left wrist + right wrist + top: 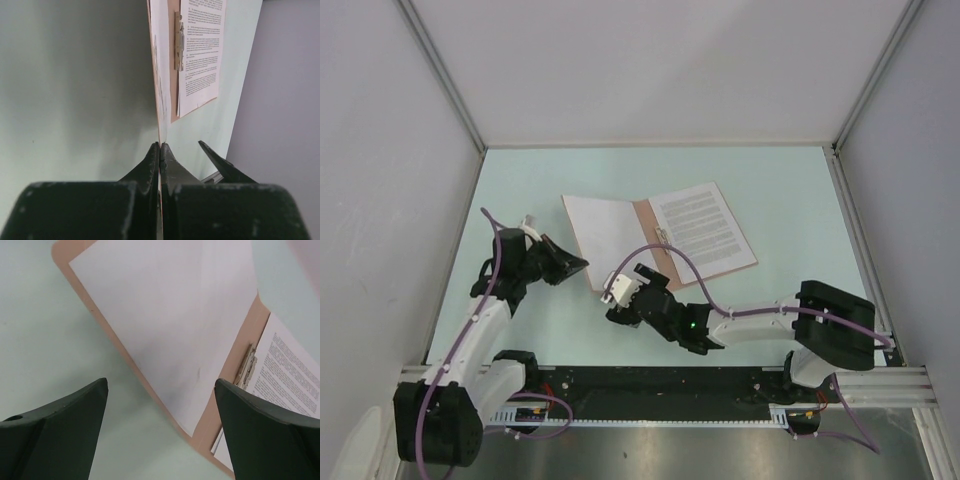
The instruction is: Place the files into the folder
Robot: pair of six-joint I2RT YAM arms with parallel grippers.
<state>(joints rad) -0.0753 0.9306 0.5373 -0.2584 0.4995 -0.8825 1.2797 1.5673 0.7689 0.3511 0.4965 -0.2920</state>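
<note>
The salmon-brown folder lies open on the table. A blank white sheet lies on its left cover and a printed sheet on its right half. My left gripper is shut on the near left edge of the left cover. In the left wrist view the gripper pinches the cover seen edge-on, with the printed sheet beyond. My right gripper is open and empty just above the folder's near corner. Its wrist view shows the blank sheet, the folder and the printed sheet.
A metal fastener sits along the folder's spine, also in the left wrist view. Grey walls with metal frame posts enclose the pale green table on three sides. The black rail runs along the near edge.
</note>
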